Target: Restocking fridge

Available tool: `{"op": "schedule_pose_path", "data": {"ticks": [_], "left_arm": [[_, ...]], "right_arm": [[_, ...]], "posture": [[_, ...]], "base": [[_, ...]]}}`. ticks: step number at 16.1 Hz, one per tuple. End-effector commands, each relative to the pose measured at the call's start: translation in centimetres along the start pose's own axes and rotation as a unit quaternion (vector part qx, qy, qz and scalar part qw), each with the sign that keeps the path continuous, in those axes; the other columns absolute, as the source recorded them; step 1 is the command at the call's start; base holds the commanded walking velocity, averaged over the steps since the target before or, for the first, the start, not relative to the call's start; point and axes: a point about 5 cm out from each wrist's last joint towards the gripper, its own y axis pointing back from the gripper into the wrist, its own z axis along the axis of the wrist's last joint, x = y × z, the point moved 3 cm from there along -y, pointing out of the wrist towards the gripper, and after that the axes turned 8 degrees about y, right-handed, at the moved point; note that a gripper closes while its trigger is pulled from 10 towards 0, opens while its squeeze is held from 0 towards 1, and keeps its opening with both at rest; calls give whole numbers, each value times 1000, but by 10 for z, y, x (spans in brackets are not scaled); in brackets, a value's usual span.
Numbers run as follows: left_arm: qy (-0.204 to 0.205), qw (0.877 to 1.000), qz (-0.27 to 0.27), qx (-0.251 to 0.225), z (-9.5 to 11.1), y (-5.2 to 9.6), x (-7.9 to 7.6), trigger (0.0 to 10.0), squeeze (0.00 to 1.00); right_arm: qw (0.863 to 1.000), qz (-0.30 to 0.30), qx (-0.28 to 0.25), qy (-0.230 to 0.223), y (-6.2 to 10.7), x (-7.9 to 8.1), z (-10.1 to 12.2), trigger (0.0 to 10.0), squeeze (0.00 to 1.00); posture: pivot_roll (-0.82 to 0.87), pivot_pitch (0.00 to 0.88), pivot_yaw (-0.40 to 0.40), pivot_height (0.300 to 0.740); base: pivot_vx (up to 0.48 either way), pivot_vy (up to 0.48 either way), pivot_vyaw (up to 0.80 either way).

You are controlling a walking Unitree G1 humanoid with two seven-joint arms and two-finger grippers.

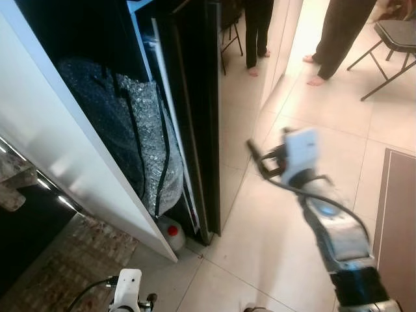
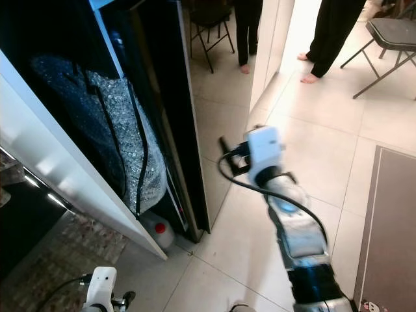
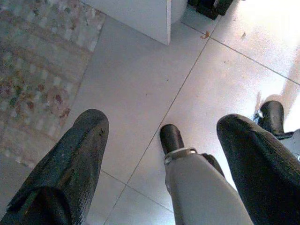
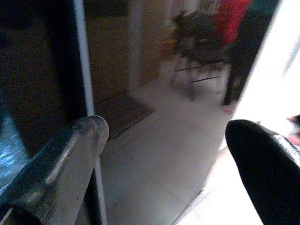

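Observation:
A tall dark unit stands open on the left, with its black door [image 1: 195,97] edge-on to me. Inside it slumps a silvery, glittering bag [image 1: 140,136] with black straps. My right gripper [image 1: 257,158] is raised at mid height just right of that door's edge and points toward it. In the right wrist view, the right gripper [image 4: 168,131] is open with nothing between its fingers, and the door's pale edge strip [image 4: 84,70] lies just ahead. My left gripper [image 3: 161,133] hangs low over the floor tiles, open and holding nothing.
A white panel [image 1: 58,149] slants across the left. A white jug with a red cap [image 1: 172,233] sits on the floor at the unit's foot. A patterned rug [image 1: 71,260] lies lower left. One person's legs [image 1: 338,32] and a folding chair [image 1: 393,39] are beyond.

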Motion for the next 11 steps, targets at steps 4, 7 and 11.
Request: {"op": "schedule_pose_path", "data": {"ticks": [4, 7, 11], "left_arm": [[-5, 1000, 13, 16, -6, 1, 8, 10000, 0], [-4, 1000, 10, 15, -7, 2, 7, 10000, 0], [-5, 1000, 9, 18, -9, 3, 8, 10000, 0]], "right_arm": [[999, 31, -26, -17, -20, 14, 20, 10000, 0], [999, 13, -18, -44, -18, 15, 14, 10000, 0], [995, -80, 6, -65, -7, -15, -3, 10000, 0]], "posture": [[-159, 126, 81, 740], [-163, 131, 84, 740], [-164, 135, 85, 740]], "base": [[0, 0, 0], [0, 0, 0], [0, 0, 0]]}}
